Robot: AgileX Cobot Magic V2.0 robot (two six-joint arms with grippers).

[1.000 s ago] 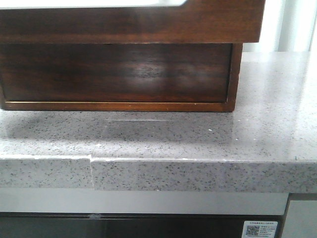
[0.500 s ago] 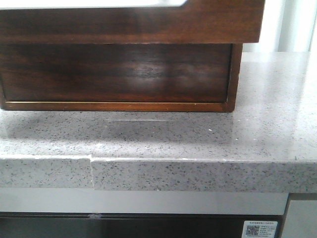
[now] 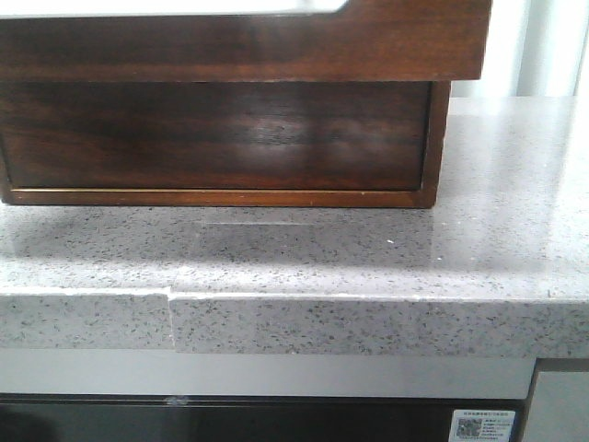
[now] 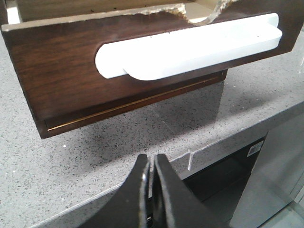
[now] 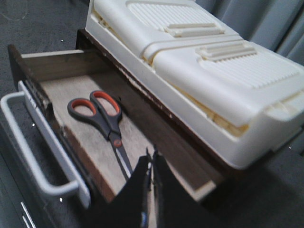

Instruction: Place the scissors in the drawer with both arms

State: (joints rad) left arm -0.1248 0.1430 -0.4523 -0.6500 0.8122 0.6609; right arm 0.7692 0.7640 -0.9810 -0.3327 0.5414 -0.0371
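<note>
From the front, the dark brown drawer (image 3: 239, 41) juts out over the wooden cabinet (image 3: 221, 138), which stands on the speckled grey countertop (image 3: 368, 258); neither gripper nor scissors show here. In the left wrist view, the left gripper (image 4: 152, 166) has its black fingers pressed together on nothing, hanging above the countertop's (image 4: 71, 166) edge; the drawer front (image 4: 61, 71) lies toward 12 o'clock of it, apart, with a white handle (image 4: 190, 47) across its cut-out. In the right wrist view, the right gripper (image 5: 151, 164) also has its fingers together and empty, above the pulled-out drawer (image 5: 85, 137); the scissors (image 5: 102, 118) lie flat on the drawer floor, loops toward 10 o'clock, blades running under the fingertips; a cream plastic box (image 5: 199, 71) sits on top of the cabinet.
</note>
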